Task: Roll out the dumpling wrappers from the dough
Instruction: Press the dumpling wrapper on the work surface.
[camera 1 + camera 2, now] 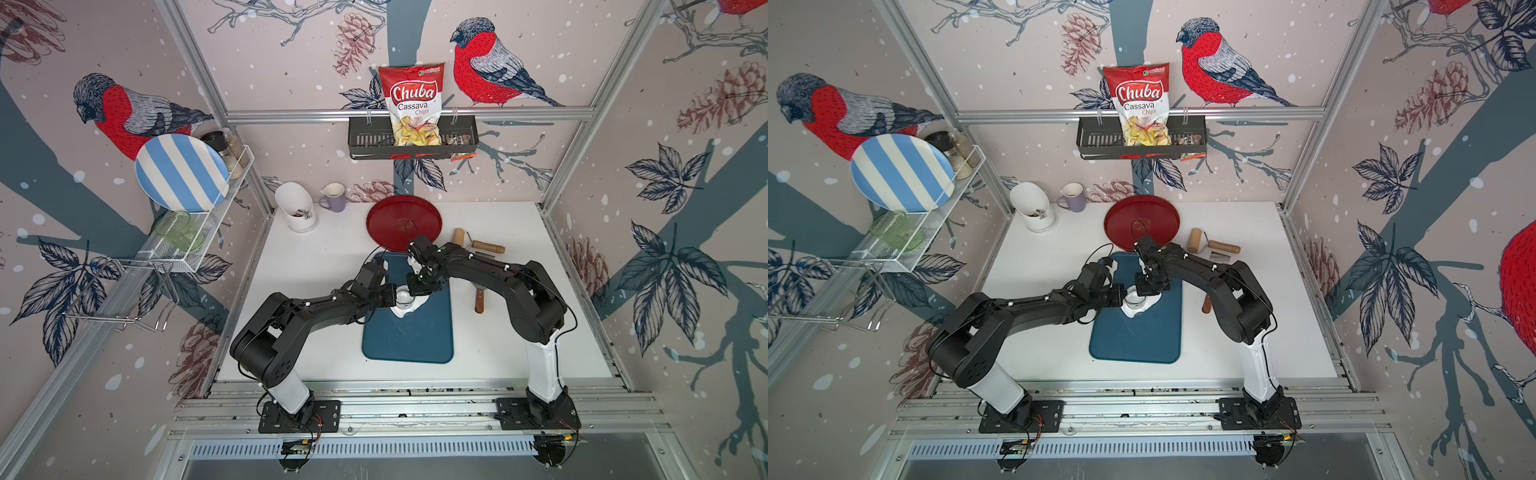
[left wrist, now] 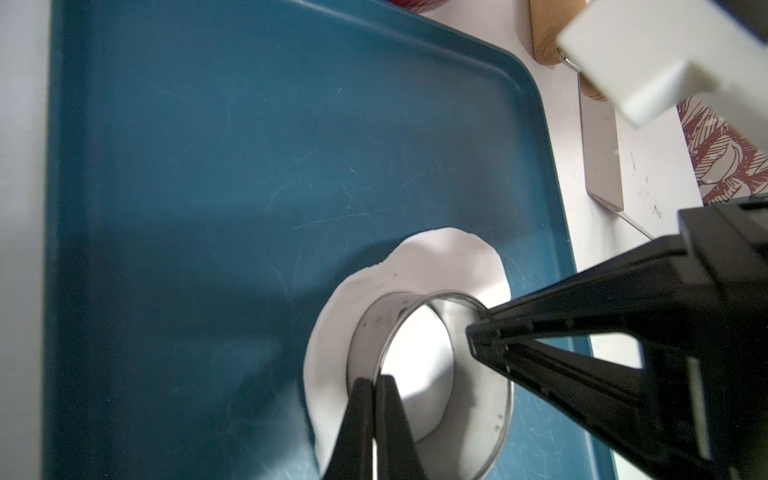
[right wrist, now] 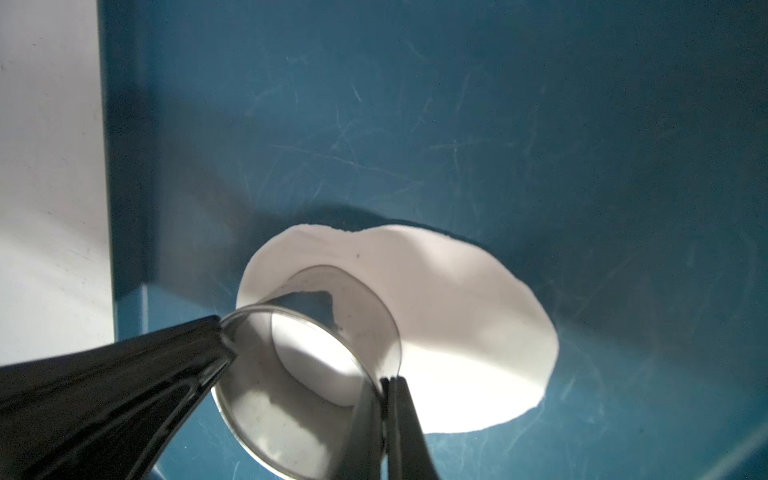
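The dough (image 1: 402, 311) (image 1: 1133, 311) lies flattened, with an uneven outline, on the blue board (image 1: 407, 340). A small steel ring (image 1: 404, 296) (image 2: 374, 320) (image 3: 353, 299) stands on it. My left gripper (image 2: 376, 380) (image 1: 394, 296) is shut on the ring's rim on one side. My right gripper (image 3: 388, 380) (image 1: 415, 288) is shut on the opposite rim. Inside the ring I see a round patch of dough (image 2: 415, 357) (image 3: 316, 353). Dough (image 3: 457, 316) spreads well beyond the ring on the right gripper's side. No separate dumpling wrappers are in view.
A red plate (image 1: 398, 222) sits just behind the board. A wooden roller (image 1: 478, 245), a steel scraper blade (image 2: 602, 158) and a wooden-handled tool (image 1: 479, 301) lie right of the board. A white utensil holder (image 1: 296, 208) and purple mug (image 1: 333, 197) stand at the back left.
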`<state>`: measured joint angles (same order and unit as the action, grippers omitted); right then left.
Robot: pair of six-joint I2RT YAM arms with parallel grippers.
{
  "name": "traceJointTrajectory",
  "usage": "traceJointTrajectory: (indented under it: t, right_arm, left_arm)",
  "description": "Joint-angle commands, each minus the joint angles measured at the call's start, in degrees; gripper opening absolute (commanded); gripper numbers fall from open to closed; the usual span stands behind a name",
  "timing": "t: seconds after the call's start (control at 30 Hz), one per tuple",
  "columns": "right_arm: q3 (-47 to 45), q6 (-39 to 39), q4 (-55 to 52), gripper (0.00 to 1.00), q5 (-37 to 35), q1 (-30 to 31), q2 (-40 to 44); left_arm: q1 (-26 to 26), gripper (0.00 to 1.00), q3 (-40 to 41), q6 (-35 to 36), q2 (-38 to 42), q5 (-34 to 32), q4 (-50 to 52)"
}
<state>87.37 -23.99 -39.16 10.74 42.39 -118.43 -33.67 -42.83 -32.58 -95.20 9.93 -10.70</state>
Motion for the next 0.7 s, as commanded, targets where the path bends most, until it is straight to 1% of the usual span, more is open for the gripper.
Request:
traceJointTrajectory:
  t: [0.0, 0.13, 0.27, 0.37, 0.53, 0.67]
  right_arm:
    - [1.0, 2.3, -3.4, 0.00, -2.6, -0.4, -2.5]
    - [3.6, 3.1, -4.8, 0.00, -2.4, -1.2, -4.5]
    - [4.0, 3.3, -5.2, 0.00, -2.5, -1.3, -4.9]
    - [3.4, 3.2, -5.4, 0.00, -2.3, -1.0, -4.4]
    - [1.6, 2.2, -5.8, 0.00, -1.9, 0.2, -3.1]
    - [0.2, 1.3, -5.5, 0.00, -1.7, 1.0, -2.4]
  left_arm:
    - [-0.3, 0.00, 1.4, 0.7, -0.4, 1.9, 12.7]
    - [-0.6, 0.00, 2.9, -0.6, 1.5, 2.0, 13.0]
    - [-0.7, 0.00, 2.8, -0.8, 2.3, 1.8, 13.9]
    - [-0.6, 0.00, 1.1, 0.3, 1.1, 1.1, 15.1]
    - [0.3, 0.00, -2.1, 2.2, -1.9, 1.8, 16.0]
    - [1.2, 0.00, -3.3, 3.0, -2.2, 1.3, 17.1]
